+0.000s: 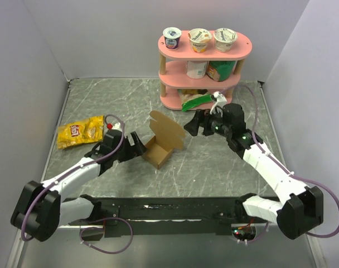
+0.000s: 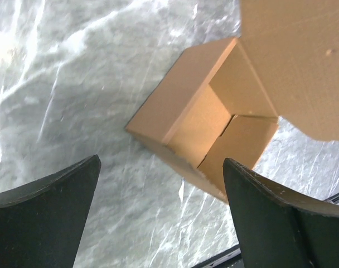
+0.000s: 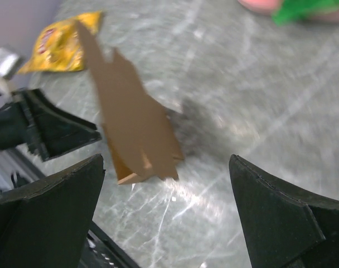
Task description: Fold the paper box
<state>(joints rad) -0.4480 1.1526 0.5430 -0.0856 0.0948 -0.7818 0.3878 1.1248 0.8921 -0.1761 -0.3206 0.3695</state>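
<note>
Grey marbled table [image 1: 214, 167], pale walls [image 1: 102, 33] on three sides.

- Paper box [image 1: 158, 152]: table centre, between the two grippers. Shallow square tray, open side up, set diagonally with one corner toward the near edge. Lid flap stands from the tray's far-right side, notched edge uppermost; long axis runs up through tray and flap. The flap seems to lean slightly away from the tray, though the right wrist view is blurred.
- Left gripper [image 1: 140, 146]: jaws wide, just beside the tray's left wall, gripping nothing.
- Right gripper [image 1: 193, 125]: jaws wide, near the flap's upper right, apart from it.
- Yellow snack bag [image 1: 80, 133]: far left, flat.
- Pink shelf [image 1: 203, 61]: rear, cups [image 1: 172, 38] on top.
</note>
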